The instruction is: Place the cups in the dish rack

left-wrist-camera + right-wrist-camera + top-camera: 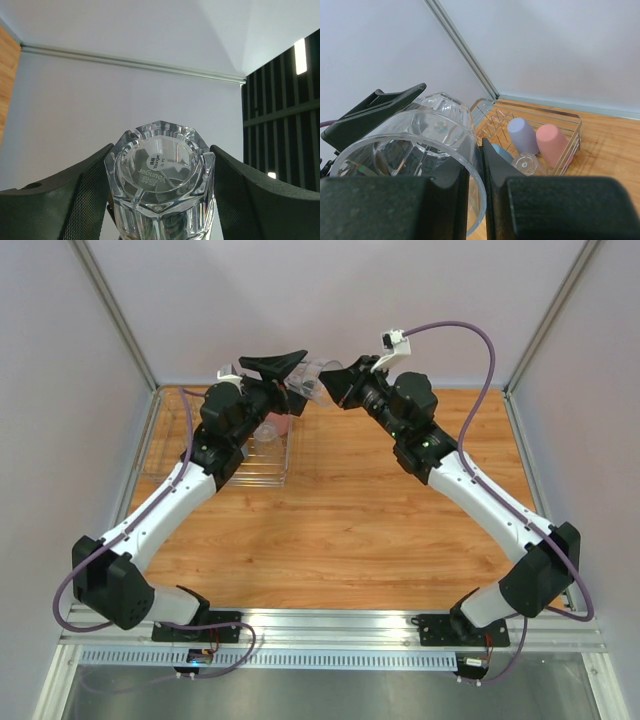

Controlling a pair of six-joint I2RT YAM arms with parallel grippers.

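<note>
A clear faceted tumbler (315, 378) (160, 185) (420, 140) hangs in the air above the right end of the dish rack (285, 468) (572, 122), held between both arms. My right gripper (336, 382) (477, 150) is shut on its rim, one finger inside and one outside. My left gripper (292, 374) (161, 147) is shut on the tumbler's faceted base end, a mesh pad against each side. In the rack lie a lavender cup (522, 135), a pink cup (551, 144) (283, 426), a blue cup (501, 151) partly hidden by my finger, and a second clear tumbler (529, 163).
The rack sits at the table's back left corner, near the white walls and a metal corner post (465, 50). Wooden tabletop (370, 530) stretches to the right and front of the rack.
</note>
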